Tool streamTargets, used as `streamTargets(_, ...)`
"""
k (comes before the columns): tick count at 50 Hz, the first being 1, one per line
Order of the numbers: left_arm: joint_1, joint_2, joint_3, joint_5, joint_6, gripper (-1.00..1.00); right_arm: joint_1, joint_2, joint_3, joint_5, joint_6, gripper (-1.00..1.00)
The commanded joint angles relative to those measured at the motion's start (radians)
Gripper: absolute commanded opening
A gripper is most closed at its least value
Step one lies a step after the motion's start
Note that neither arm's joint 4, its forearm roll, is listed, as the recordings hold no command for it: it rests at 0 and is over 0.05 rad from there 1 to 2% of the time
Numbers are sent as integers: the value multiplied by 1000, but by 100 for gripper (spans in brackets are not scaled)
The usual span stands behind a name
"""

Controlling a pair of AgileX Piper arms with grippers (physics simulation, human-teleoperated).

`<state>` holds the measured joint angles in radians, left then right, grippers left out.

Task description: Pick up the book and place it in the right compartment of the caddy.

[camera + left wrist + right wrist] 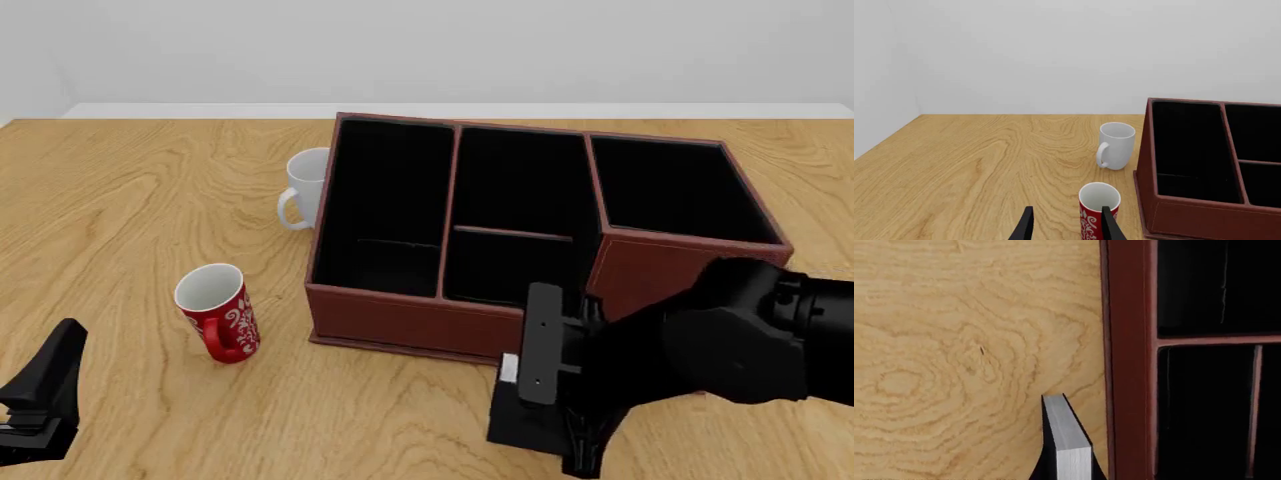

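A wooden bench (120,200) is carrying the scene. At far left the left pincer (1066,226) is idling with fingers apart, beside a red mug (218,311). The caddy (400,320) is standing mid-bench. Just before it, the book (1066,440), judged rigid and fairly heavy, is being clamped across its covers by the downward-angled right pincer (561,420).

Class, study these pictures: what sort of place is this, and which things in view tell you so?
Probably a simulated tabletop test scene: a bare wooden table against blank white walls, holding a reddish-brown four-section caddy, a red patterned mug and a plain white mug.
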<state>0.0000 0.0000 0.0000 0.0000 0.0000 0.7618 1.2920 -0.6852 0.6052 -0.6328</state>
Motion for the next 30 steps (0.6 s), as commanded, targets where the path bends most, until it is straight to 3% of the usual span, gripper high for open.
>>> streamTargets(1, 0, 0, 0, 0, 0, 100, -23, -35, 26, -8, 62, -100)
streamTargets(30, 0, 0, 0, 0, 0, 100, -117, -240, -126, 316, -54, -100)
